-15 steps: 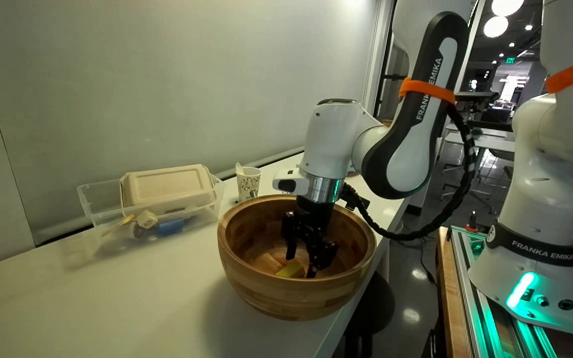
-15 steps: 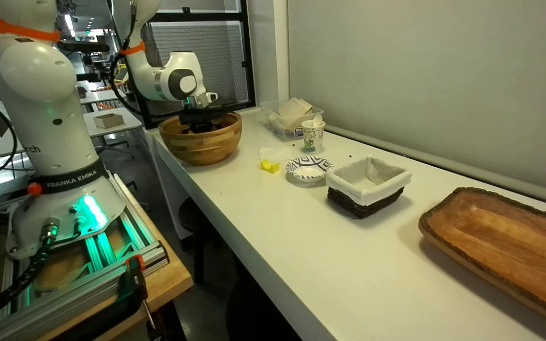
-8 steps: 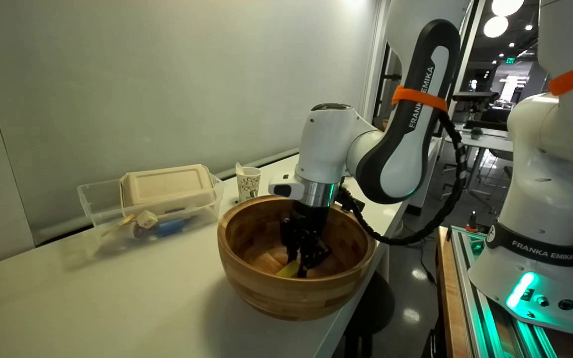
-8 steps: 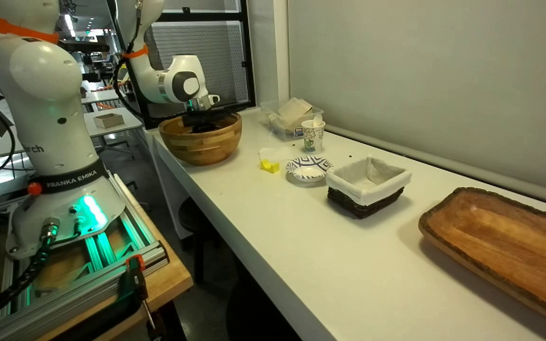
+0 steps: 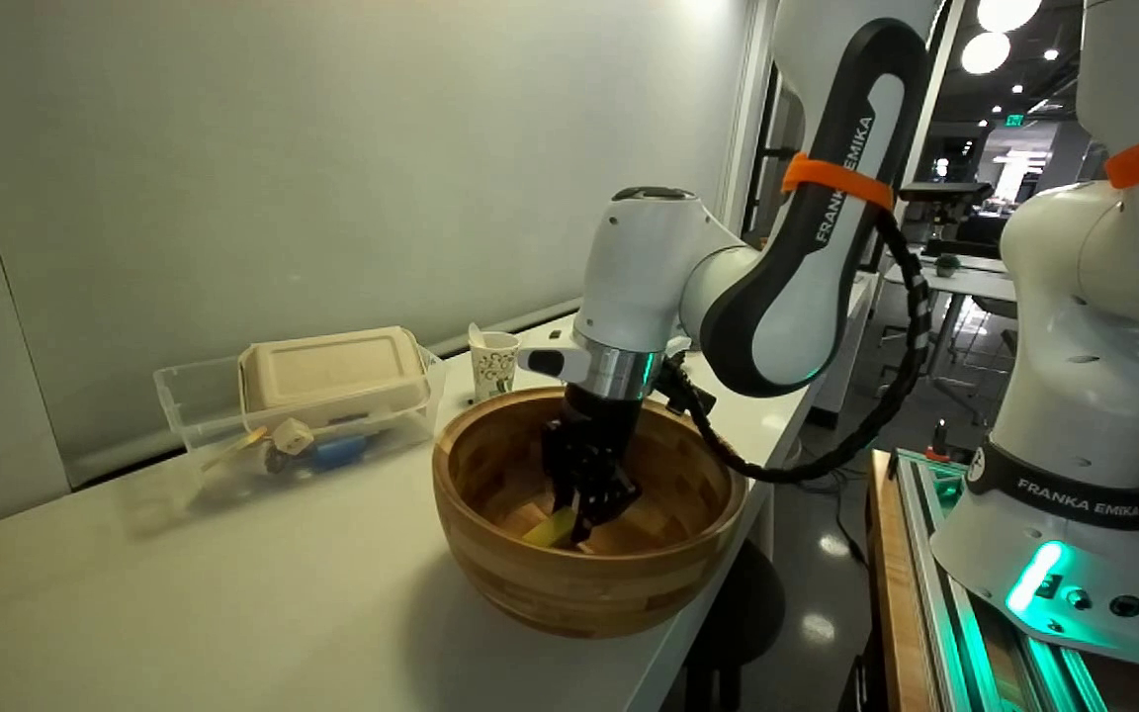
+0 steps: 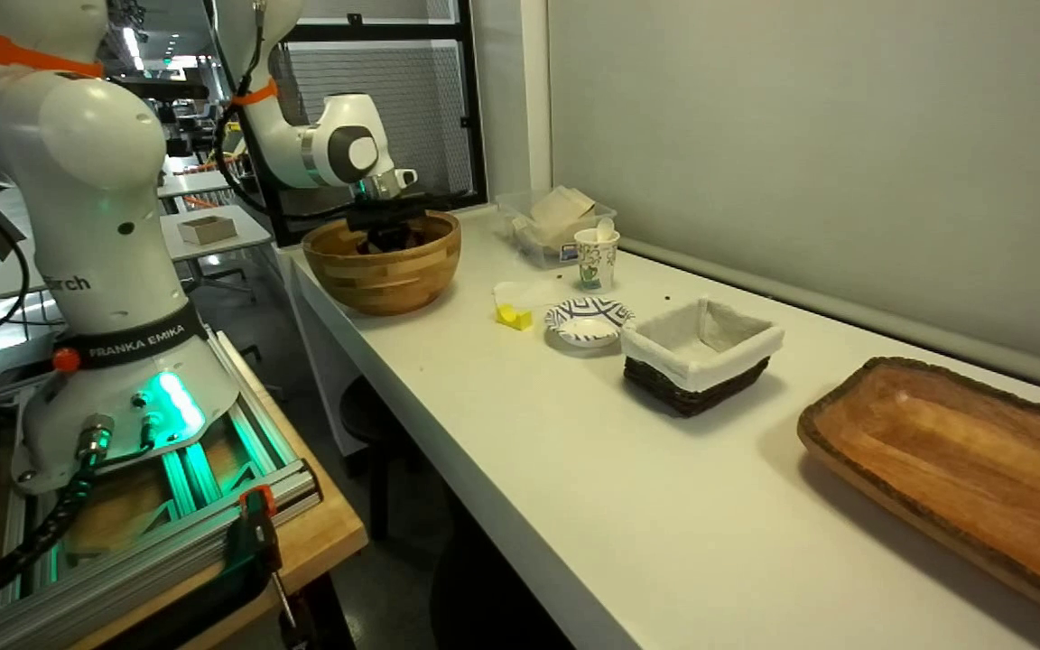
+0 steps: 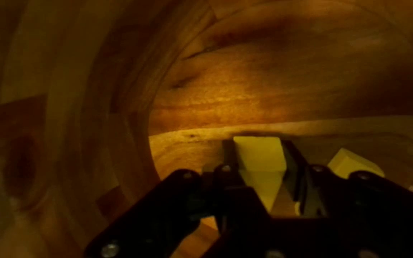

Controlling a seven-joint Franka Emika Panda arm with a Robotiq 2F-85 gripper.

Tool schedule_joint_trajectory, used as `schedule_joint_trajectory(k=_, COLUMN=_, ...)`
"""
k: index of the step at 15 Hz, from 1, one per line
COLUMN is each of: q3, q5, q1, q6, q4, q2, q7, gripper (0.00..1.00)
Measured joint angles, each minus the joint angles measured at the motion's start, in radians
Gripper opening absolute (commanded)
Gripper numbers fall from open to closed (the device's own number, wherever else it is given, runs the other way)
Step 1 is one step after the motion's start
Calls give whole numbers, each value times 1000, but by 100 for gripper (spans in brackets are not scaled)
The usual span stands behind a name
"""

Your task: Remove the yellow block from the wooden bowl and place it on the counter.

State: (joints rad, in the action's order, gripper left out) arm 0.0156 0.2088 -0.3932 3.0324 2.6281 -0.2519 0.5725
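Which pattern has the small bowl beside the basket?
The small bowl is white with angular blue lines; best seen in an exterior view.

wooden bowl [image 5: 579,593]: smooth wood, grained inside;
yellow block [image 7: 262,154]: smooth, matt;
counter [image 6: 565,469]: smooth, low sheen;
basket [image 6: 701,399]: rough weave, cloth lining [image 6: 664,361];
tray [image 6: 980,433]: glossy wood, rough rim;
tub [image 5: 411,420]: clear plastic;
cup [image 6: 597,262]: looks like paper

Both exterior views look along the white countertop [image 6: 574,433] from opposite directions, sharing the wooden bowl [image 5: 569,593], into which the wrist view peers closely.
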Motion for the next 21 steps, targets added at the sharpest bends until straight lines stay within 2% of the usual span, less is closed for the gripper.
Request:
schedule_joint_trajectory(k=4, q3=-59, q5=3, q1=97, q6=-150, q4=4, q2=134, q7=-105, gripper=9)
schedule_joint_trajectory(k=7, q3=-97, q5=-115, q1=182, q6=-307, q4=6, q2=261, q7=-115, gripper=9)
schedule_joint_trajectory(k=10, q3=-87, q5=-242, q1=218, q6=-434, q4=-3, q2=365, q7=-122, gripper=9)
schedule_joint_trajectory(k=14, q3=-48, q5=-258, q1=271, q6=-497, q4=-8, q2=441, q7=-232, gripper=9)
schedule_joint_trajectory(k=15, q3=-44, q5=-221, q1=296, q6=-489, q4=-5, q2=451, q7=-278, gripper=34)
schedule_joint_trajectory(k=18, q3=-40, q5=-212, q1=305, q6=-486, q4=-6, q2=453, q7=-278, gripper=34)
schedule_joint_trajectory(k=19, q3=-42, q5=-212, q1=302, q6=-486, q4=-6, q2=453, q7=-278, gripper=9)
schedule_joint_trajectory(k=21, q3=-43, q5=-206, q1=303, q6=-486, q4=-7, q2=450, q7=-292, gripper=9)
